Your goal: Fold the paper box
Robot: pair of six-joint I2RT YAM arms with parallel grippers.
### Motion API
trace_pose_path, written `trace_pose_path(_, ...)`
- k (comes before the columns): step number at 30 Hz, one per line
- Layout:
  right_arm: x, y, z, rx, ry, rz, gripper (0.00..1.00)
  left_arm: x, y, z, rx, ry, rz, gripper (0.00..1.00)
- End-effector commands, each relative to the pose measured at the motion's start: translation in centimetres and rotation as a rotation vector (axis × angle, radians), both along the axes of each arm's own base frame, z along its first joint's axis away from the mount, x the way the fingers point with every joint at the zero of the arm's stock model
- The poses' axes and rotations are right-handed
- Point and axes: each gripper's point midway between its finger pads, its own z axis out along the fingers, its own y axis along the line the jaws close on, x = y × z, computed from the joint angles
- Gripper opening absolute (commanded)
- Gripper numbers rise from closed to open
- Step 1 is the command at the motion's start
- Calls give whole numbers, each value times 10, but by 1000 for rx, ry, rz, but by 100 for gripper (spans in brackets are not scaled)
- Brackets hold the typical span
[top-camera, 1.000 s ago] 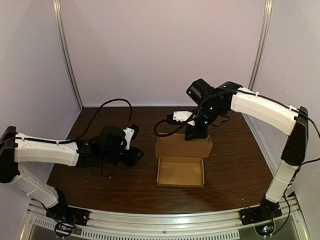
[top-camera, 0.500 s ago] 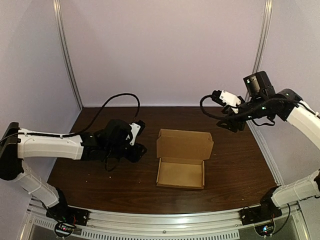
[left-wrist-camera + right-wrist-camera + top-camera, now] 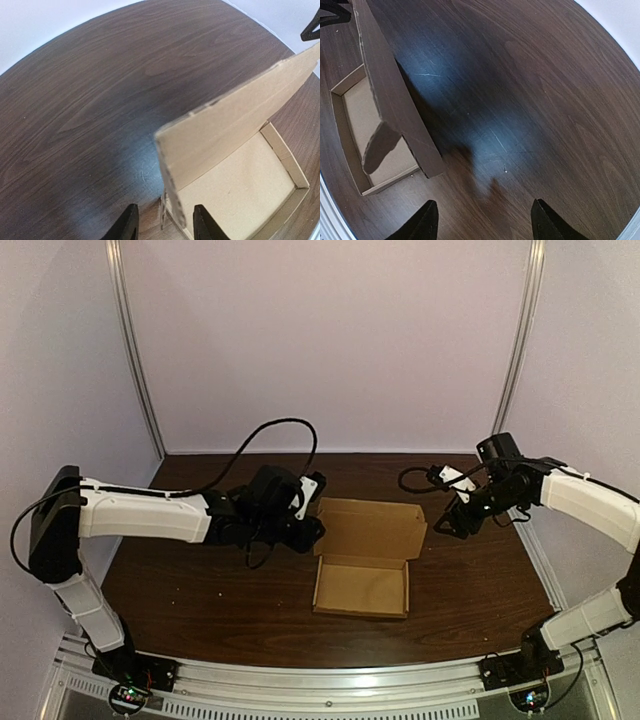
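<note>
Both spread, L pincer (image 3: 164, 221) astride lid (image 3: 235, 115) of paper box (image 3: 362, 585), R pincer (image 3: 482, 205) near, apart, wood table (image 3: 200, 600)

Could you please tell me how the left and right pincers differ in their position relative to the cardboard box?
The left pincer straddles the left edge of the upright lid of the brown cardboard box; the right pincer has only dark wooden table in its gap. The left pincer's gap looks narrower than the right pincer's. Both are open and flank the box.
</note>
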Motion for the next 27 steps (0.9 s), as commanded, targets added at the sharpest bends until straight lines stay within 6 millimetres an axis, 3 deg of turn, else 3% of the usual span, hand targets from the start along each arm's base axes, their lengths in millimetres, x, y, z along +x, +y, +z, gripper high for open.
trace_pose_path(1, 7, 16, 4, 90, 15, 18, 61, 3, -11, 4, -18, -10, 3, 37)
trace_pose_path(6, 6, 29, -3, 117, 70, 35, 52, 9, -6, 3, -16, -14, 65, 25)
trace_pose_path(15, -15, 59, -9, 140, 149, 114, 35, 8, -15, 0, -36, 7, 93, 4)
trace_pose_path(18, -19, 65, -8, 147, 165, 119, 22, 10, -15, -1, -38, 8, 131, 2)
trace_pose_path(19, -17, 66, -8, 141, 162, 105, 13, 10, -15, -3, -38, 11, 149, 2)
trace_pose_path(22, -7, 65, -9, 138, 162, 28, 4, 15, -11, -4, -59, 19, 220, 2)
trace_pose_path(27, 10, 64, -13, 122, 155, -101, 0, 20, -9, -2, -87, -1, 323, 2)
